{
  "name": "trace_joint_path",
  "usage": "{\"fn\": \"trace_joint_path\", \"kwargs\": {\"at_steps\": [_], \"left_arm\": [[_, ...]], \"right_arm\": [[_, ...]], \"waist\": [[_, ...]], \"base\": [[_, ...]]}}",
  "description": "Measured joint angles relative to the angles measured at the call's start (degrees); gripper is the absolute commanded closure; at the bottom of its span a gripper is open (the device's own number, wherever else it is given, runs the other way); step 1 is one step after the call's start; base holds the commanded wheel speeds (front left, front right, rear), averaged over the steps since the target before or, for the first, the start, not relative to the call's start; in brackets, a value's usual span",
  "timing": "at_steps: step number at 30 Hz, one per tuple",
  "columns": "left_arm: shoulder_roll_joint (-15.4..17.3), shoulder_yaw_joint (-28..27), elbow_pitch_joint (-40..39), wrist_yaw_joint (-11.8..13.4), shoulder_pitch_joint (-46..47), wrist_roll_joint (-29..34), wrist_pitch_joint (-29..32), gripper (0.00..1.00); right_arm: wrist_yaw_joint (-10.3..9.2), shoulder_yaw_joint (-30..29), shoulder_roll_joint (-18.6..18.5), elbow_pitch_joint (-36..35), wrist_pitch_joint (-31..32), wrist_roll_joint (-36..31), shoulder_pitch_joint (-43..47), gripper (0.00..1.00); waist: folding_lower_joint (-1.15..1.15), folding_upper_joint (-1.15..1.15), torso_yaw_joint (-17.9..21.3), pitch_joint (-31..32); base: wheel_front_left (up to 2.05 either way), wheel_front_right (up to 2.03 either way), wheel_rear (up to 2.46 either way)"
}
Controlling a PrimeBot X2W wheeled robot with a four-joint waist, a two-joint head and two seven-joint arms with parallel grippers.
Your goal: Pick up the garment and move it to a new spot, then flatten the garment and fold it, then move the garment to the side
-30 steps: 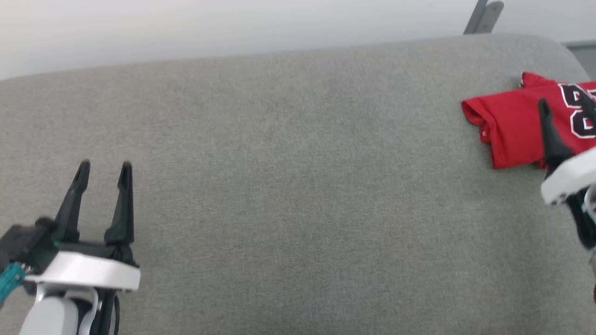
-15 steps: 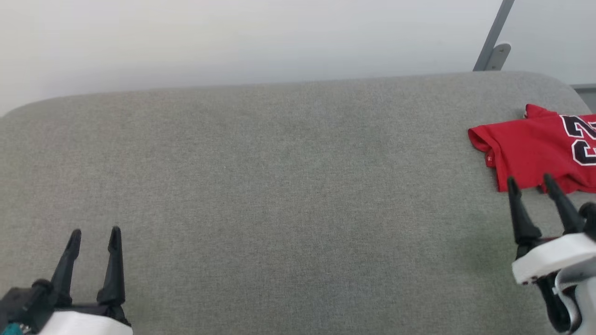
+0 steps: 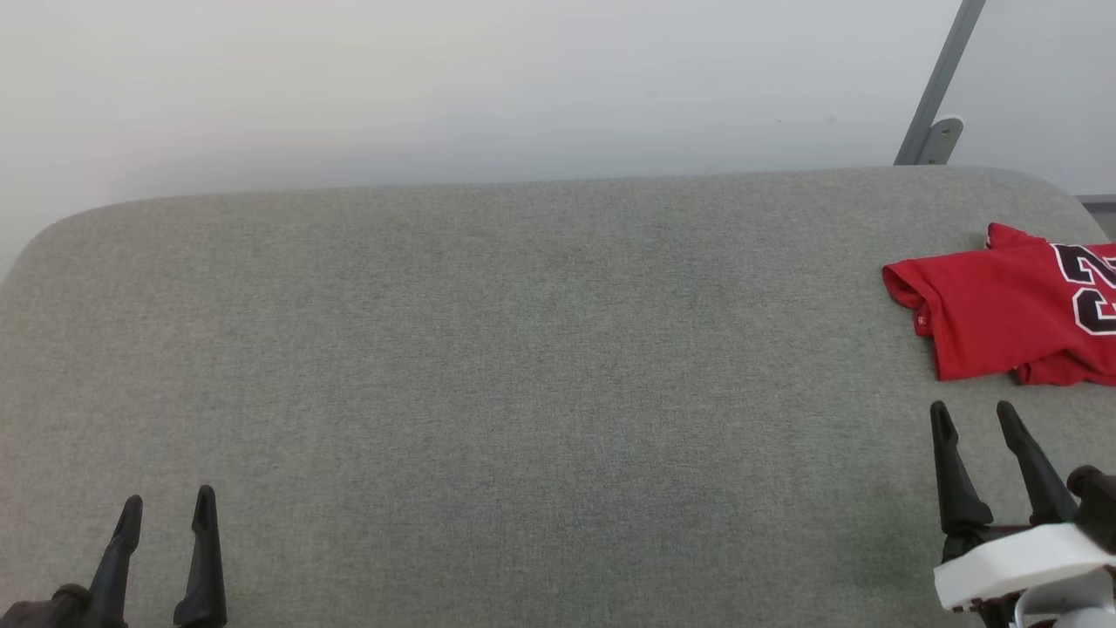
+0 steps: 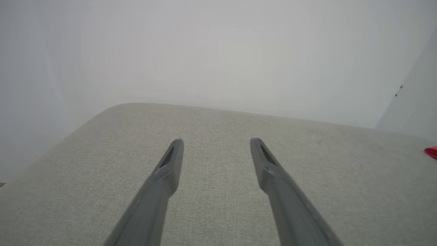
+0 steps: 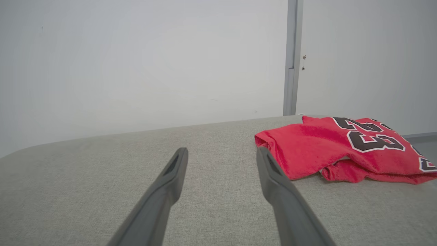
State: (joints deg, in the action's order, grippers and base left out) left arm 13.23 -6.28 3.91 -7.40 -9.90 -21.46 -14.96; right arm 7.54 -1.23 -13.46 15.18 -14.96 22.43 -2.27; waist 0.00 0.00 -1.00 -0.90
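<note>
The garment (image 3: pixel 1003 314), a red jersey with a black white-outlined "23", lies folded at the far right of the grey padded table (image 3: pixel 523 366), partly cut off by the head view's edge. In the right wrist view the garment (image 5: pixel 317 147) sits just right of the fingers. My right gripper (image 3: pixel 972 412) stands open and empty a little nearer than the garment, not touching it. Far from the jersey, at the table's near left, my left gripper (image 3: pixel 168 506) is open and empty over bare cloth. A sliver of the garment (image 4: pixel 432 151) shows at the left wrist view's right edge.
A plain pale wall runs behind the table. A grey metal post (image 3: pixel 942 96) with a bracket rises behind the far right corner. The table's far corners are rounded.
The head view has tilted up, so everything sits lower. My right gripper has pulled back off the garment toward me, leaving it on the table. The left gripper has drawn back too.
</note>
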Motion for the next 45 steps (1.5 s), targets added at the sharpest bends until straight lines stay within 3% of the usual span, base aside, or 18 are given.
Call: {"fn": "trace_joint_path", "kwargs": {"at_steps": [29, 30, 34, 45], "left_arm": [[-1.5, 0.0, -1.0, 0.0, -2.1, -1.5, 0.0, 0.0], [-1.7, 0.0, -0.6, 0.0, -2.1, -1.5, 0.1, 1.0], [-3.2, 0.5, 1.4, 0.0, -2.1, -1.9, 0.3, 1.0], [-4.3, 0.6, 3.0, 0.0, -0.4, -12.4, 3.4, 1.0]], "right_arm": [[-0.02, -2.1, 4.6, -2.1, 0.0, -1.4, 5.4, 0.0], [-0.02, -2.1, 4.7, -1.7, 0.0, -1.4, 5.4, 1.0], [-0.02, -2.1, 5.3, 0.1, 0.4, -1.1, 6.3, 1.0], [-0.02, -2.5, 6.1, 0.2, 3.6, 9.8, 5.6, 1.0]], "waist": [[0.0, 0.0, -0.1, 1.1], [0.0, 0.0, -0.1, 1.1], [0.0, 0.0, -0.1, 1.1], [0.0, 0.0, 0.0, 1.1]], "base": [[0.0, 0.0, 0.0], [0.0, 0.0, 0.0], [0.0, 0.0, 0.0], [0.0, 0.0, 0.0]]}}
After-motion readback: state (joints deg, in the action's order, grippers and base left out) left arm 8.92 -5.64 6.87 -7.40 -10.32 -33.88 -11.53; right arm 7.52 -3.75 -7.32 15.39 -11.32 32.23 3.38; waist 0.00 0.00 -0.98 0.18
